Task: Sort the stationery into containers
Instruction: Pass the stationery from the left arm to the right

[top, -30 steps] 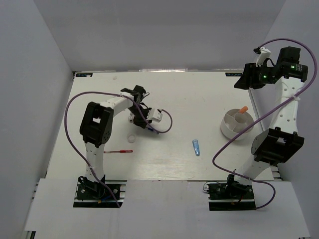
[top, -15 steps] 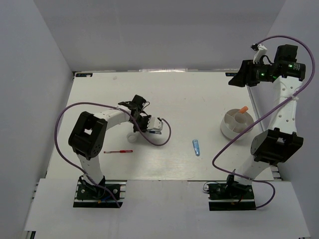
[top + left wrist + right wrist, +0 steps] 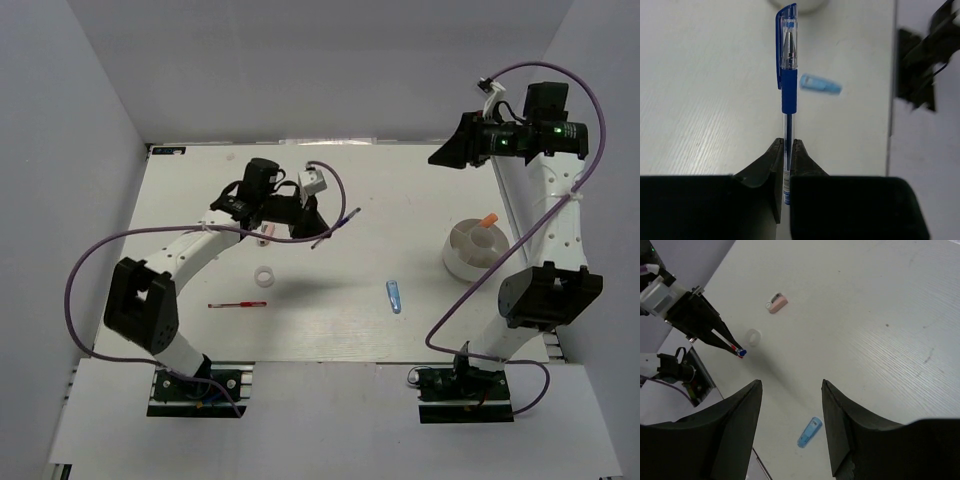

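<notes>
My left gripper is shut on the slim blue pen and holds it above the table's middle. In the left wrist view the pen sticks out forward from between the closed jaws. The white divided bowl stands at the right with the orange-capped marker in it. The light-blue piece lies left of the bowl. The tape ring, red pen and pinkish eraser lie at the left. My right gripper is open and empty, high over the far right.
The right wrist view shows the eraser, tape ring, light-blue piece and the left gripper's fingers holding the pen. Purple cables loop round both arms. Grey walls close the table on three sides.
My left gripper has risen from the table with the blue pen and swung toward the far middle. My right gripper has shifted left, still high.
</notes>
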Motion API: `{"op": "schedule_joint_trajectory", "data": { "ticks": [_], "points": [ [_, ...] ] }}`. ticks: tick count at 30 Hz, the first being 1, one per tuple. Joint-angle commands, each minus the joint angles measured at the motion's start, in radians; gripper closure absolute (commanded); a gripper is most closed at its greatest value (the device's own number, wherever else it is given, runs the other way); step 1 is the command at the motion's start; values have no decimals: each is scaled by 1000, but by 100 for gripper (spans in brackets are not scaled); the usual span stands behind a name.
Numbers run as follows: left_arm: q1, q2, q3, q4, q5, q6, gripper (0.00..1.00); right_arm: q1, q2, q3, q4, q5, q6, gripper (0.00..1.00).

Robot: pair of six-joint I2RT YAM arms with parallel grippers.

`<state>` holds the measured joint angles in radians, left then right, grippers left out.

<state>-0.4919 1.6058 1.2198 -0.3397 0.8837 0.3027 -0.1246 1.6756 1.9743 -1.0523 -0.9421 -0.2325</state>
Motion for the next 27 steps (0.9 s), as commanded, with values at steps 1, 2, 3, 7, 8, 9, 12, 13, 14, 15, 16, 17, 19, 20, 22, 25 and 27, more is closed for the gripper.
{"op": "schedule_joint_trajectory", "data": {
  "ticks": [1,2,3,7,8,9,12,13,14,15,16,17,19,20,22,25,27],
  "points": [
    [-7,-70,-36,202,135,-327,100,65,-56,-5,86,-75,88,43],
    [-7,-75,-40,237,142,-355,100,110,-57,-14,115,-81,102,43],
    [-7,-76,-58,266,149,-423,100,123,-59,-21,126,-92,120,43],
    [15,-72,-85,366,225,-534,100,218,-53,-45,137,-141,128,44],
    [15,-70,-88,399,247,-563,100,255,-53,-52,133,-141,125,43],
    [15,-72,-98,424,264,-589,100,267,-50,-57,124,-142,115,43],
    [15,-66,-117,521,282,-692,100,318,-47,-83,121,-127,119,40],
    [15,-61,-114,530,281,-703,100,325,-45,-89,121,-123,121,40],
    [15,-55,-112,538,281,-708,100,333,-43,-100,121,-119,122,40],
    [15,-52,-105,535,279,-706,100,353,-42,-109,118,-115,122,40],
    [15,-50,-97,544,281,-709,100,361,-40,-118,115,-107,121,40],
    [15,-47,-94,550,282,-715,100,365,-36,-135,117,-101,122,40],
    [15,-43,-82,557,281,-726,100,375,-24,-150,115,-100,122,40],
    [15,-44,-82,559,281,-726,100,381,-20,-160,115,-100,124,40],
    [15,-44,-80,558,279,-726,100,387,-16,-163,121,-112,134,40],
    [15,-53,-82,558,276,-718,100,404,-1,-160,123,-115,140,40],
    [15,-60,-85,561,274,-718,100,414,3,-172,118,-115,134,40]
  ]
}}
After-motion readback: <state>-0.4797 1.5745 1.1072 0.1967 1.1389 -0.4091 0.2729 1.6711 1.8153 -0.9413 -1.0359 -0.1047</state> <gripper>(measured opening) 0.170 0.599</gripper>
